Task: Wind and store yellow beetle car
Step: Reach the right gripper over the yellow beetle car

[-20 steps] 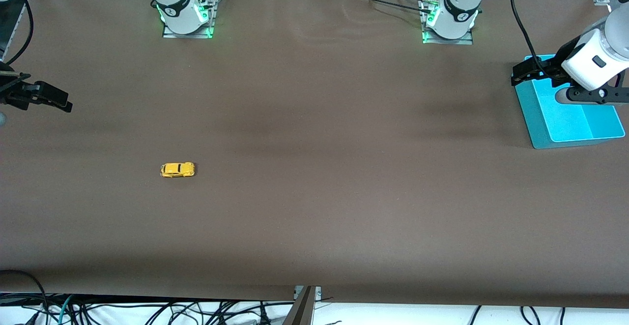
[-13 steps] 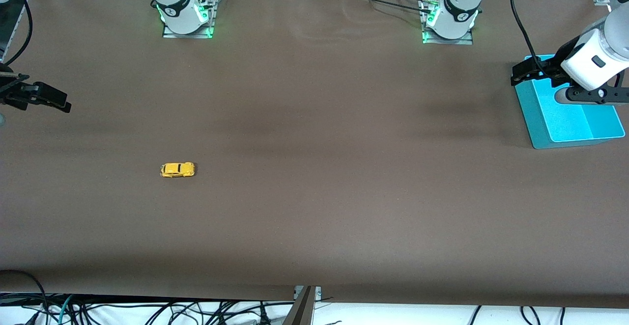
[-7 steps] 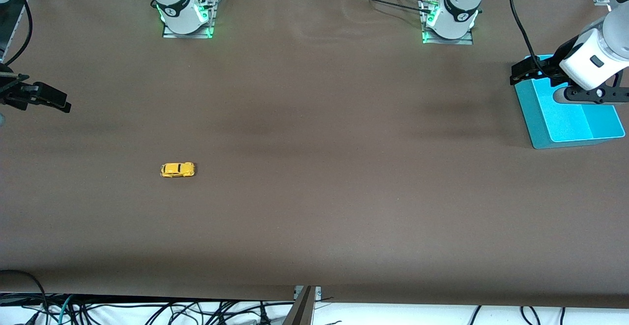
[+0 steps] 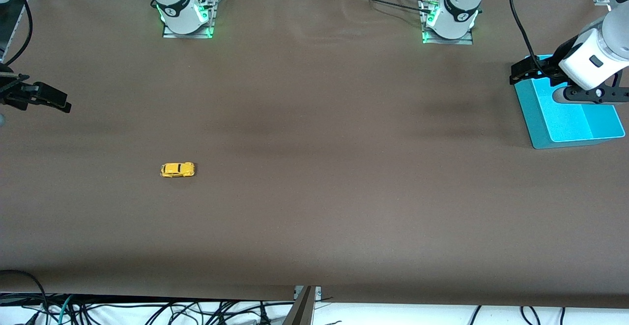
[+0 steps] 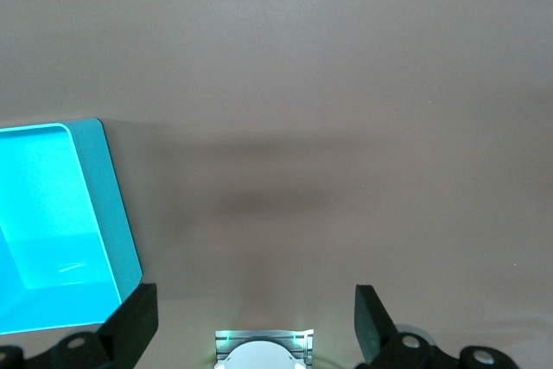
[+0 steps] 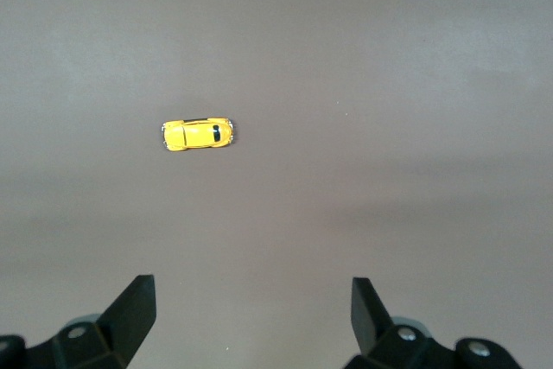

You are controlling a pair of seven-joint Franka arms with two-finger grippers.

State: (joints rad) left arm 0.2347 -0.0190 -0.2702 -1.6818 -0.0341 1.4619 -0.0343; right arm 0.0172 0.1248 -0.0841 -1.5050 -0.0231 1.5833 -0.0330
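Note:
The yellow beetle car (image 4: 177, 169) stands on its wheels on the brown table, toward the right arm's end and nearer to the front camera than the right arm's base. It also shows in the right wrist view (image 6: 198, 134). My right gripper (image 4: 61, 101) hangs over the table top toward the right arm's end, apart from the car. In its wrist view it (image 6: 251, 308) is open and empty. My left gripper (image 4: 518, 73) is over the corner of a teal tray (image 4: 535, 118). In its wrist view it (image 5: 253, 317) is open and empty.
The teal tray (image 5: 104, 205) lies at the left arm's end of the table and holds nothing. The two arm bases (image 4: 186, 17) (image 4: 448, 22) stand along the edge farthest from the front camera. Cables hang below the table's near edge.
Both grippers have shifted only very slightly. The car has not moved.

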